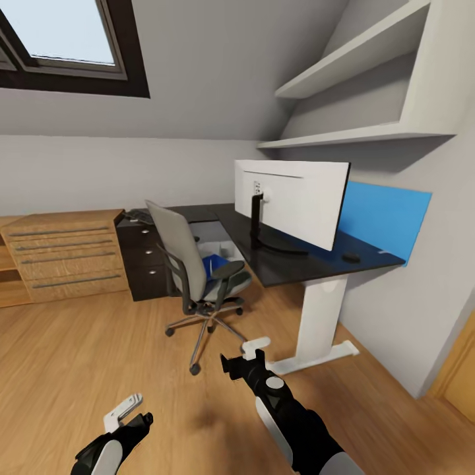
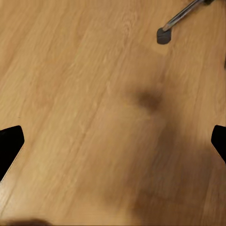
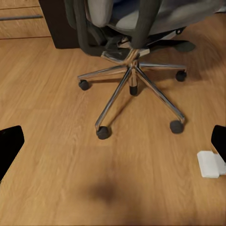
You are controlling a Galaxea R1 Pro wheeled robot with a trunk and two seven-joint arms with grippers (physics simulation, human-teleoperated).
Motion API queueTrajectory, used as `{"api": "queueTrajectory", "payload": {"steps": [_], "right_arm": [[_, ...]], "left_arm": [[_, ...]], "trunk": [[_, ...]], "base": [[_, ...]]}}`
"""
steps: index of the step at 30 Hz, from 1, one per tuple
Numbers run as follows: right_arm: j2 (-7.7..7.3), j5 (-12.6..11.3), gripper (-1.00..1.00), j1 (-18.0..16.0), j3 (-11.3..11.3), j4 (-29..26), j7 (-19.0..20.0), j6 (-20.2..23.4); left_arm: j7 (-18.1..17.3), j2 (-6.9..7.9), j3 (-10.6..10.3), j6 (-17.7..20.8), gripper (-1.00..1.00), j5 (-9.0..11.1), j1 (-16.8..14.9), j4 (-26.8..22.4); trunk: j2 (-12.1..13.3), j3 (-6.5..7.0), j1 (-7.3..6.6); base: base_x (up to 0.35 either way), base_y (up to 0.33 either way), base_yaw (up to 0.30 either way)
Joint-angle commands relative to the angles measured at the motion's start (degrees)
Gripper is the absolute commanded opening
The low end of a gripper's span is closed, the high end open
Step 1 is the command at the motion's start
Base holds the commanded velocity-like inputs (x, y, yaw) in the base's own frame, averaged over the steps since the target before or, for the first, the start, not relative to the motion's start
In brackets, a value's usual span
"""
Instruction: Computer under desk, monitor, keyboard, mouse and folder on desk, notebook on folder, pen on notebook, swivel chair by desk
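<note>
The swivel chair [image 1: 198, 277] stands on the wood floor [image 1: 86, 356] just beside the tabletop [image 1: 310, 264], with the blue folder [image 1: 214, 266] on its seat. The monitor [image 1: 293, 201] stands on the tabletop with the mouse [image 1: 351, 257] near it. The left gripper [image 1: 128, 410] and right gripper [image 1: 241, 356] hang spread and empty above the floor.

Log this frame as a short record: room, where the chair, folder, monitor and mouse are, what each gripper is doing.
room: bedroom, wood floor
swivel chair: on the floor at the desk's inner corner
folder: blue, on the chair seat
monitor: upright on the desk, white back toward the camera
mouse: small dark shape on the desk, beside the monitor
left gripper: open, empty, above the floor
right gripper: open, empty, short of the chair
</note>
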Motion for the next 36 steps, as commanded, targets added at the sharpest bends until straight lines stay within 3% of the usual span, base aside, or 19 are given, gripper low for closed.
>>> {"api": "queueTrajectory", "payload": {"steps": [1, 20, 31, 36], "right_arm": [[0.00, -0.48, 1.00, -0.04, 0.13, -0.08, -0.42, 0.23], [0.00, -0.48, 1.00, -0.04, 0.13, -0.06, -0.50, 0.13], [0.00, -0.48, 1.00, -0.04, 0.13, -0.06, -0.46, -0.16], [0.00, -0.56, 1.00, -0.04, 0.21, 0.27, -0.50, -2.25]], "left_arm": [[0.37, -0.03, 0.06, 0.14, 1.00, 0.57, -0.03, -0.07], [0.37, -0.03, 0.04, 0.14, 1.00, 0.57, -0.03, -0.07], [0.37, -0.03, 0.15, 0.14, 1.00, 0.63, -0.03, 1.07], [0.37, -0.03, 0.05, 0.14, 1.00, 0.58, -0.03, 1.15]], "trunk": [[-0.03, -0.06, 0.02], [-0.03, -0.06, 0.02], [-0.03, -0.06, 0.02], [-0.03, -0.06, 0.02]], "base": [[0.290, 0.218, 0.000], [0.295, 0.206, 0.000], [0.163, 0.066, 0.000], [0.256, 0.137, 0.000]]}}
